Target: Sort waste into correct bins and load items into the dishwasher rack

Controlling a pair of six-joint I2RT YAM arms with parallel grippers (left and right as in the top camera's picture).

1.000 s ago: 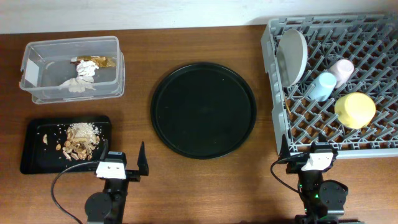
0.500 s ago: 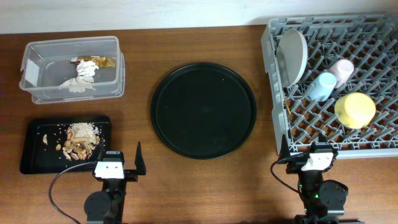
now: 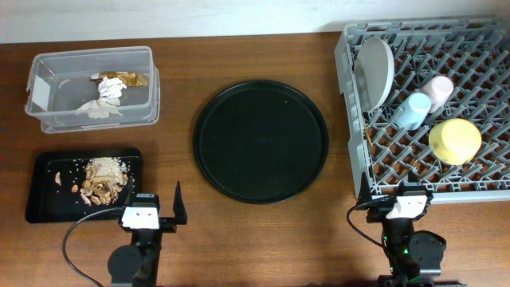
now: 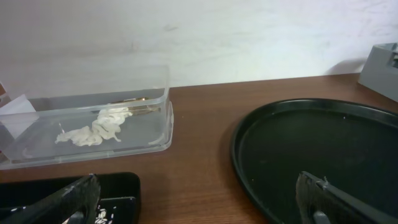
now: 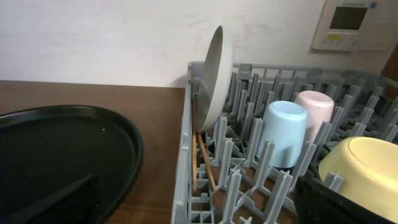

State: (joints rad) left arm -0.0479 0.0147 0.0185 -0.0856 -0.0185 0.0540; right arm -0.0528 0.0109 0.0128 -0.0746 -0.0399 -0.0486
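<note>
- Only our left hand shifted left slightly; it and the right hand are spread, empty.
- The paper and wrapper lie in the box, scraps in the small tray, and cups, bowl, plate in the rack: we judge the task done.

Left claw: black tapered fingers. Right claw: same black fingers. White block atop each wrist, round black body behind. Thin black cable beside left arm. Small green light on right arm.
</note>
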